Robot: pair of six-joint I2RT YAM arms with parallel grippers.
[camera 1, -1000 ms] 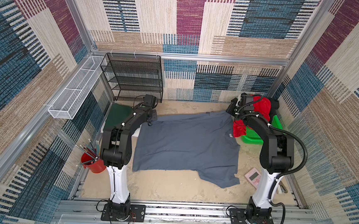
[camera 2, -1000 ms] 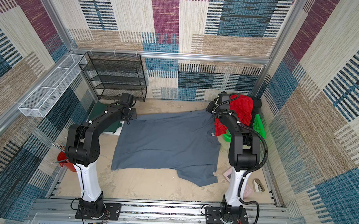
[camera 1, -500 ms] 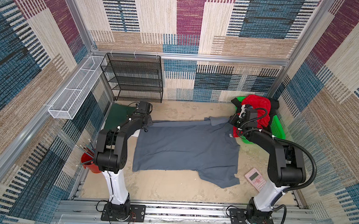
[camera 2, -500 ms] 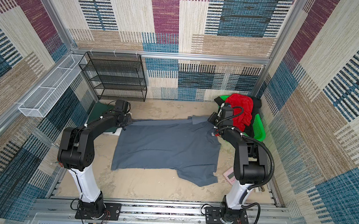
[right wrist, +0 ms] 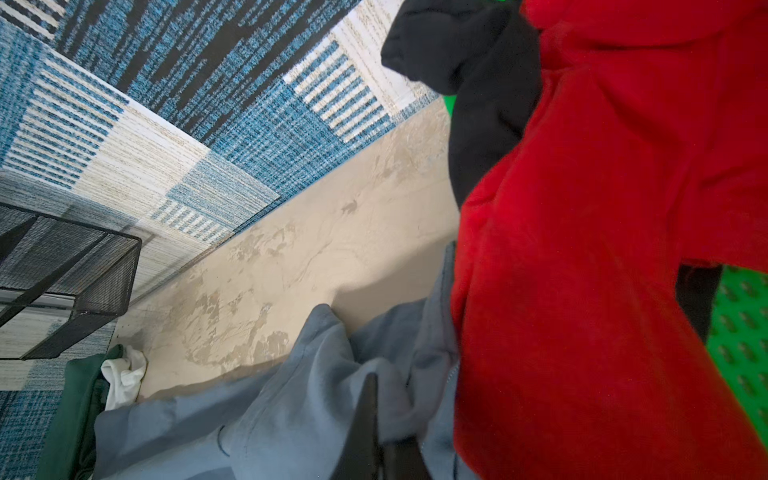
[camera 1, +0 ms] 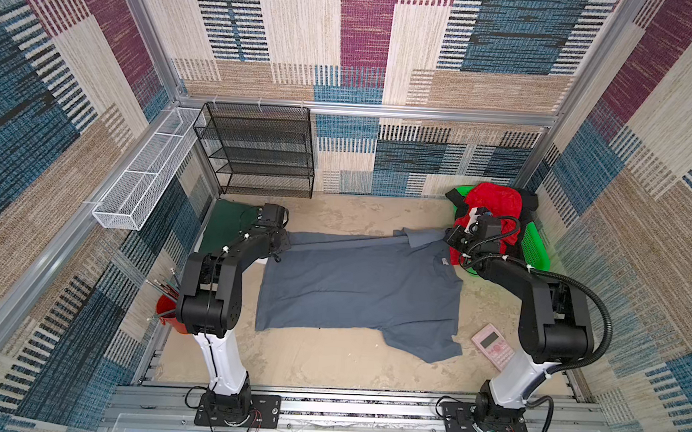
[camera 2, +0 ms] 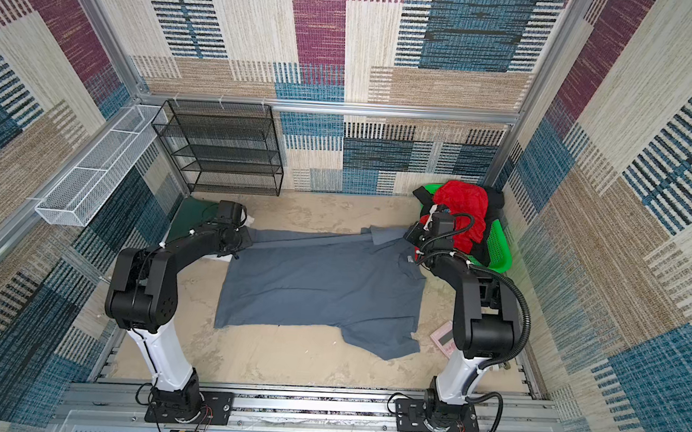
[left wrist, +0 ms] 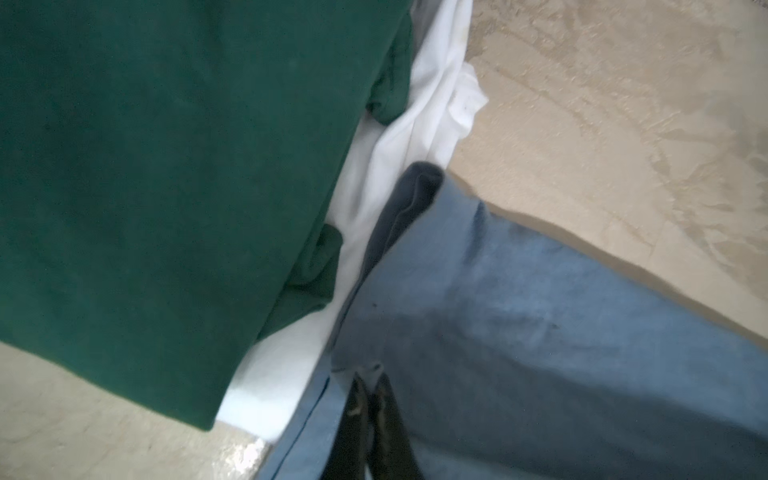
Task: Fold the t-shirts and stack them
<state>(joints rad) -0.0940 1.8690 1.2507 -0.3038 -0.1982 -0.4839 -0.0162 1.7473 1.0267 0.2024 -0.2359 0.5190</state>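
Two grippers, one shirt: the slate grey t-shirt (camera 1: 356,284) is seen spread flat mid-table, long axis run L-to-R betw. the arms, collar end twd. the right arm. Its far edge is pinched at both ends. The hem-side corner is taken by the left gripper (left wrist: 371,380), jaws pressed together on the cloth. The shoulder end is taken by the right gripper (right wrist: 376,411), likewise clamped on grey fabric.

Both grips sit at the far side and the rest of the shirt lies twd. the arm bases. The coming fold is thus judged to be a pull of that far edge nearward, across the short axis, w/ each arm nearest its own end. One sleeve is seen sticking out at the near-right corner.

Containers: the green mesh basket (camera 1: 535,251), just beside the right gripper, is filled w/ the red t-shirt (camera 1: 491,202) and black t-shirt (camera 1: 529,200), both unfolded. Just beyond the left gripper, the dark green t-shirt (camera 1: 227,221) is stacked folded atop the white t-shirt (left wrist: 432,99). The grey corner is shown lying against that white cloth.
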